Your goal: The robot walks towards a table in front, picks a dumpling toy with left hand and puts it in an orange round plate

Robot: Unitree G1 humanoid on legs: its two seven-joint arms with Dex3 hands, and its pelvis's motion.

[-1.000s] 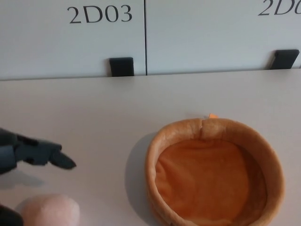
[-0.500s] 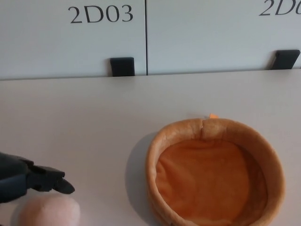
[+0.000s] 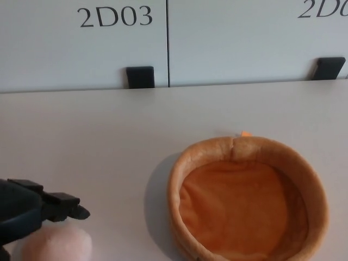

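My left hand [image 3: 30,209] comes in at the lower left of the head view, low over the table [image 3: 109,141]. One black finger [image 3: 68,209] reaches out flat toward the right, its tip hanging above the upper edge of the dumpling toy [image 3: 57,243]. Most of the hand is cut off by the picture's edge, so I cannot tell whether it is spread, clenched, or closed on the toy; I cannot tell either whether the finger touches the toy or only hovers over it.

The dumpling toy is a pale pink, soft, rounded lump lying on the table at the bottom left corner, partly out of the picture and partly under my hand.

The orange round plate [image 3: 185,168] sits on the table to the right of the toy, well apart from it. It looks like a soft plush dish with a raised tan rim and a deeper orange inside, and nothing lies in it. A small orange tag [image 3: 246,133] pokes out just behind its far rim.

Beyond the table's far edge stand light panels; the left one reads "2D03" [image 3: 115,17]. Two dark brackets [image 3: 140,76] sit at their base.
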